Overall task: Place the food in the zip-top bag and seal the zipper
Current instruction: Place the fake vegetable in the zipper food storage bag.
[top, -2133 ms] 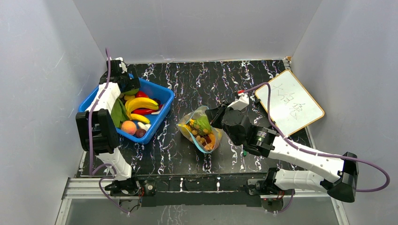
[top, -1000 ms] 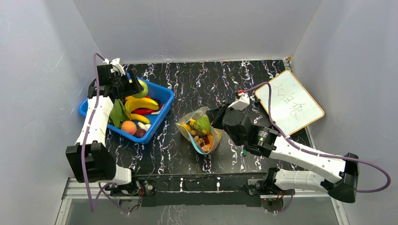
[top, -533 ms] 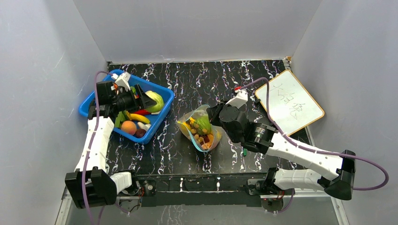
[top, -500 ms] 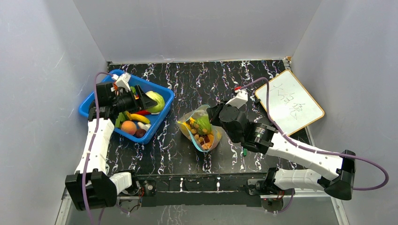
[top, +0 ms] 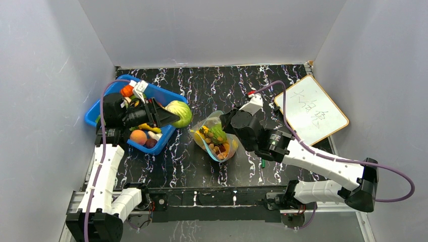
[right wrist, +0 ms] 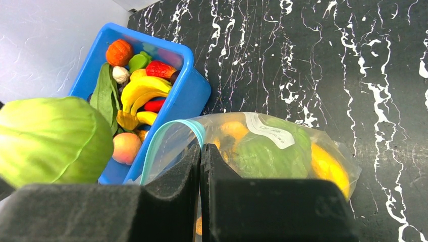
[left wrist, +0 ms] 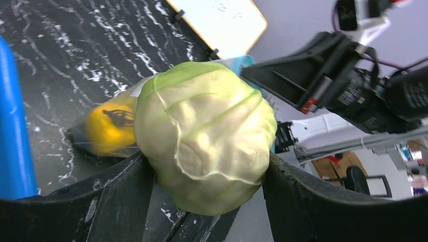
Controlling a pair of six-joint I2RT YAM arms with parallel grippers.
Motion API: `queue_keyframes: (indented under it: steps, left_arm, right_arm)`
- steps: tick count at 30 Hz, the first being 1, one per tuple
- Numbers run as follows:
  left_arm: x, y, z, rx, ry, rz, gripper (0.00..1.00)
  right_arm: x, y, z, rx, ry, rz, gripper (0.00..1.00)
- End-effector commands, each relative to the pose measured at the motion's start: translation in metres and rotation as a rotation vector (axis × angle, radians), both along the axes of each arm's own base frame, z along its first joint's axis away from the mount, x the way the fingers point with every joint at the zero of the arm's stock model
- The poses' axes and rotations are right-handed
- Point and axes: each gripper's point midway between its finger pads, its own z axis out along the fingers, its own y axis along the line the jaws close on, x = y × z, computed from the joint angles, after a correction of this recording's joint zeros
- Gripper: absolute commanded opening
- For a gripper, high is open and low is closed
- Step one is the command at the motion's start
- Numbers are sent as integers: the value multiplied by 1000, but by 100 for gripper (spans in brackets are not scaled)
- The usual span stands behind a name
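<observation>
Left jaws clamp a pale green cabbage (left wrist: 204, 136) between the blue bin (right wrist: 198, 92) and the zip-top bag (top: 218, 145) on the worktop (top: 237, 88), whose mouth the right jaws pinch; several pieces are bagged, more food (right wrist: 139, 89) waits in the bin, and the zipper (right wrist: 171, 132) is unsealed.

You have the pale green cabbage (top: 177, 113) clamped in the left gripper (left wrist: 204, 169), at ten o'clock of the zip-top bag (top: 214, 121). The bag stands upright holding yellow and green food (top: 218, 135) (label patch showing), its teal zipper (right wrist: 198, 130) open, one lip in the right gripper (right wrist: 201, 151).
</observation>
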Motion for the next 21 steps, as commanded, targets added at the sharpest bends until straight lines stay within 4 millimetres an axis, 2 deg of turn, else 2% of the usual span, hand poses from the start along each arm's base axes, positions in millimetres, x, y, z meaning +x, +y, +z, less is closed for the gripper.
queue_keyframes:
  steps: [1, 4, 13, 17, 21]
  left_arm:
    - [-29, -15, 44, -40, -120, -126, 43]
    - [-37, -20, 51, -62, -126, -154, 43]
    - [-48, -36, 54, -133, -112, -201, 43]
    - [-48, -47, 56, -139, -102, -208, 43]
    - [-47, -59, 49, -132, -68, -216, 42]
  right_arm:
    - [7, 7, 34, 102, -42, -23, 0]
    - [8, 11, 34, 110, -41, -19, 0]
    - [10, 17, 38, 123, -44, -13, 0]
    - [9, 15, 41, 139, -47, -16, 0]
    - [8, 13, 41, 141, -50, -21, 0]
